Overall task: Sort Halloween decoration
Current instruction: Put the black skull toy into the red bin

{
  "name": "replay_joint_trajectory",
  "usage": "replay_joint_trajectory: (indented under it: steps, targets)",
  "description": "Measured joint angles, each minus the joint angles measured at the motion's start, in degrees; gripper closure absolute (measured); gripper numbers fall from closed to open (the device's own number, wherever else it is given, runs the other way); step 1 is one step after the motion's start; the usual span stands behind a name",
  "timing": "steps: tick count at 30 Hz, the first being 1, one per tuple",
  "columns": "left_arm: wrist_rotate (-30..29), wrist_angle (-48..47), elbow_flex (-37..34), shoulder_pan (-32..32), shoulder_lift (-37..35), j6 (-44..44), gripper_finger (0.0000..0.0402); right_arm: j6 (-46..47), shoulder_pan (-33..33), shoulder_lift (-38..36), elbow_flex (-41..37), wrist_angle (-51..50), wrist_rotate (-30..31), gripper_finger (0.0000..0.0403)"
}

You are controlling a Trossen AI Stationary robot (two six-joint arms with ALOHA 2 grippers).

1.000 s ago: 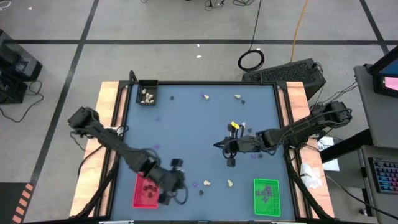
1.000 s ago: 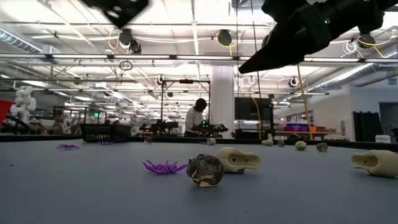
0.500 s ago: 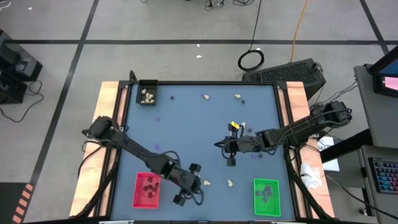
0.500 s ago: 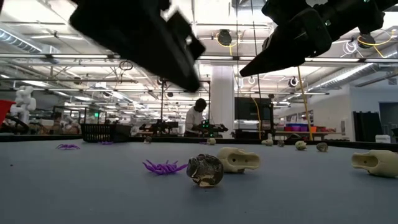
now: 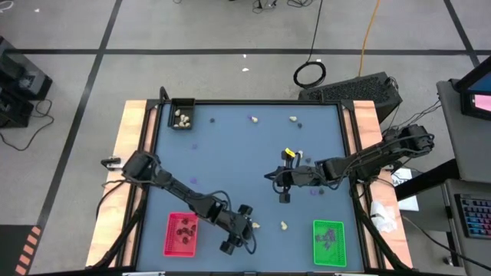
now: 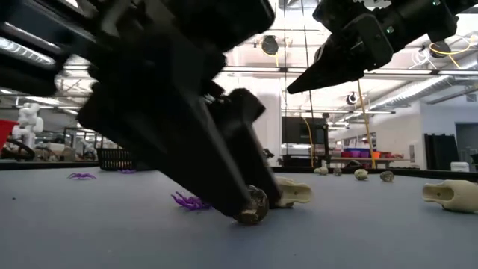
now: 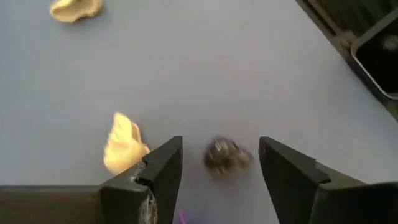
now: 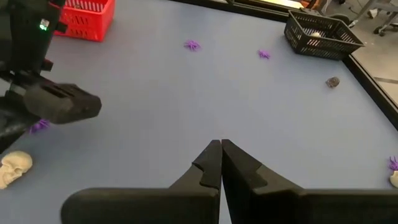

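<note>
While the left hand [image 7: 219,171] hangs spread around a black lump [image 7: 226,155] on the tabletop [image 5: 230,146], a cream lump [image 7: 124,144] lies just beside; the right hand [image 8: 221,163], pressed together, hovers mid-table.

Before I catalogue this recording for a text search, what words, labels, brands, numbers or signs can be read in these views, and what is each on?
None can be read.
green tray: dark shapes inside it, too small to tell whether they are print.
Screen at the table's right: pink glow only, nothing legible.
Room behind the table, low view: signs and lights too blurred to read.
</note>
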Motion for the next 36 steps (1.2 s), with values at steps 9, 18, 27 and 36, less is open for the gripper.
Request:
replay_joint_trajectory:
  steps: [9, 18, 27, 36]
  targets:
    - [-2.11, 0.08, -0.02, 0.45, 0.19, -1.15, 0.0217, 0.02, 0.00, 0.00, 0.00, -0.20, -0.02, 0.0403]
    - [-0.77, 2.75, 0.07, 0.71, 2.24, -1.17, 0.0285, 0.02, -0.01, 0.00, 0.00, -0.14, -0.04, 0.0403]
    - [-0.49, 1.39, 0.05, 0.93, 1.26, 0.14, 0.0313, 0.05, -0.02, 0.00, 0.00, -0.16, -0.04, 0.0403]
    - [0.08, -7.41, -0.11, 1.61, -6.64, 1.56, 0.0315, 0.05, 0.00, 0.00, 0.00, -0.16, -0.04, 0.0403]
